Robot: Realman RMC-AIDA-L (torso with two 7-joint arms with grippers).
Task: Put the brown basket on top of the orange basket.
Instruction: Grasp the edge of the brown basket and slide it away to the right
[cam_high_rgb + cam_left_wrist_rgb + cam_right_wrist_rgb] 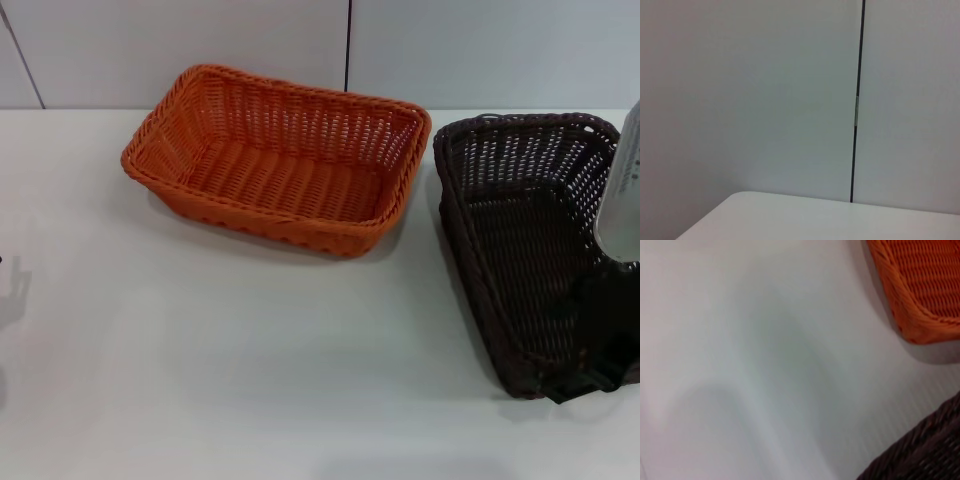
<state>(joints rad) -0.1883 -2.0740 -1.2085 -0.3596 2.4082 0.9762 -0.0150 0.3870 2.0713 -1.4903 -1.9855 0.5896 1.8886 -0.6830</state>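
Note:
The orange basket (pixel 275 160) sits on the white table at the back, left of centre, and its corner (pixel 920 295) shows in the right wrist view. To its right, a small gap away, stands the brown basket (pixel 520 230), whose rim (pixel 925 450) also shows in the right wrist view. My right gripper (pixel 590 372) is down at the brown basket's near end, by the near left corner of its rim. It is dark against the dark weave. My left gripper is out of view.
The white table (pixel 250 370) stretches in front of both baskets. A pale wall with a dark vertical seam (pixel 348 45) rises right behind them. The left wrist view holds only that wall (pixel 750 100) and a table corner (pixel 790 215).

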